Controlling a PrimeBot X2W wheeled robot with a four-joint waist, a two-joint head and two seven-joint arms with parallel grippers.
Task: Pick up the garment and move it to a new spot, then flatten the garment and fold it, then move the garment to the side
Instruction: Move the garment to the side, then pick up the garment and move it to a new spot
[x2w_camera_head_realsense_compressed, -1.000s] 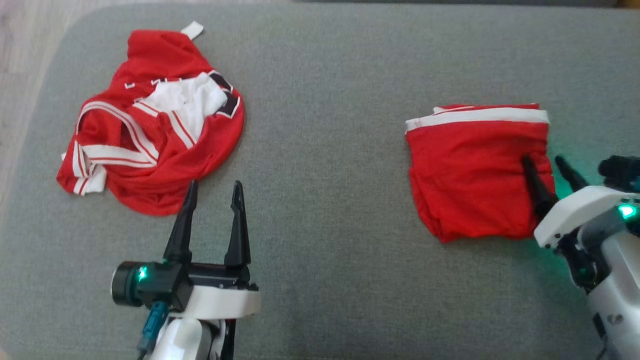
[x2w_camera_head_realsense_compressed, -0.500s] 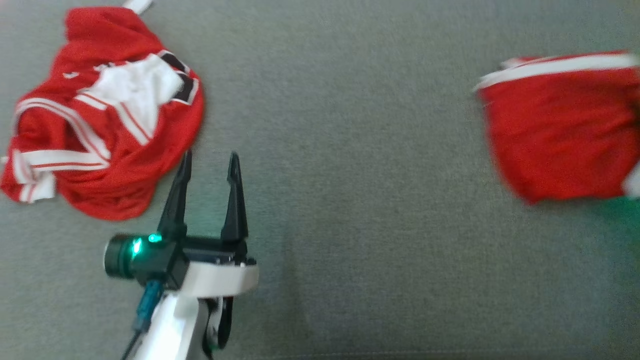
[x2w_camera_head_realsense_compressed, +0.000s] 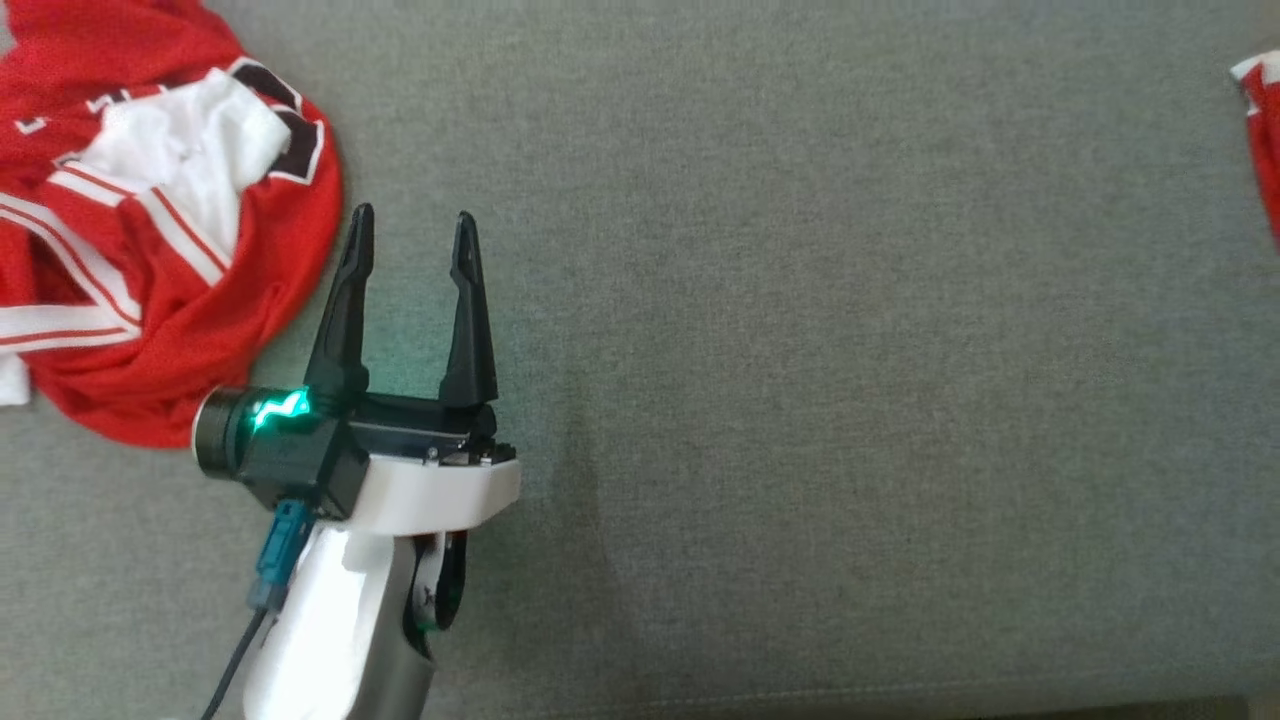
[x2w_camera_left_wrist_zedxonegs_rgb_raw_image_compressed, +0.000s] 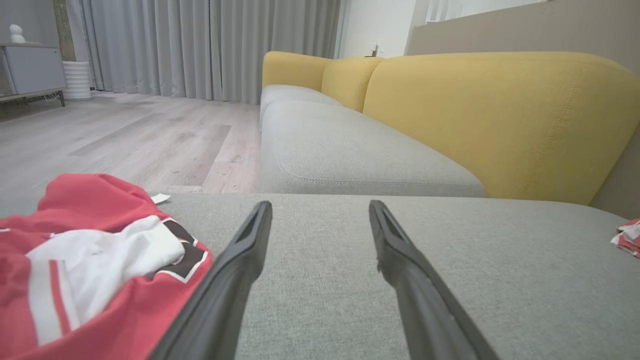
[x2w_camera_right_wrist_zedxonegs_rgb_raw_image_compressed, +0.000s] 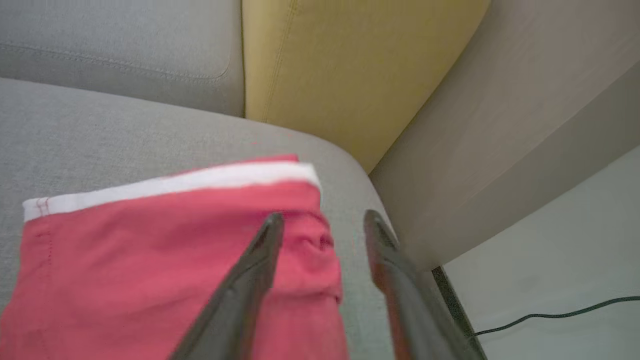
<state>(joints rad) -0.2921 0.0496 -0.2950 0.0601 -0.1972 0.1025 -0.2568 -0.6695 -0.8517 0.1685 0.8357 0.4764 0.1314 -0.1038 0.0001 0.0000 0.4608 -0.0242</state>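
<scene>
A crumpled red garment (x2w_camera_head_realsense_compressed: 150, 250) with white stripes and a white panel lies at the left of the grey cushion (x2w_camera_head_realsense_compressed: 800, 400). My left gripper (x2w_camera_head_realsense_compressed: 411, 218) stands open just right of it, with nothing between its fingers. In the left wrist view the same garment (x2w_camera_left_wrist_zedxonegs_rgb_raw_image_compressed: 75, 260) lies left of the open left gripper (x2w_camera_left_wrist_zedxonegs_rgb_raw_image_compressed: 320, 206). A second red garment (x2w_camera_right_wrist_zedxonegs_rgb_raw_image_compressed: 150, 260), folded with a white band, lies at the cushion's right end; a sliver of it (x2w_camera_head_realsense_compressed: 1262, 130) shows in the head view. My right gripper (x2w_camera_right_wrist_zedxonegs_rgb_raw_image_compressed: 324, 216) hovers open over its right edge.
A yellow backrest (x2w_camera_left_wrist_zedxonegs_rgb_raw_image_compressed: 500, 115) and another grey seat (x2w_camera_left_wrist_zedxonegs_rgb_raw_image_compressed: 350, 150) stand beyond the cushion. Wooden floor (x2w_camera_left_wrist_zedxonegs_rgb_raw_image_compressed: 125, 135) lies to the left. Past the cushion's right edge are a beige panel (x2w_camera_right_wrist_zedxonegs_rgb_raw_image_compressed: 500, 125) and a dark cable (x2w_camera_right_wrist_zedxonegs_rgb_raw_image_compressed: 550, 315) on the floor.
In the head view the folded garment slid to the right edge and the right gripper left that view. My left gripper has moved forward alongside the crumpled garment, still open.
</scene>
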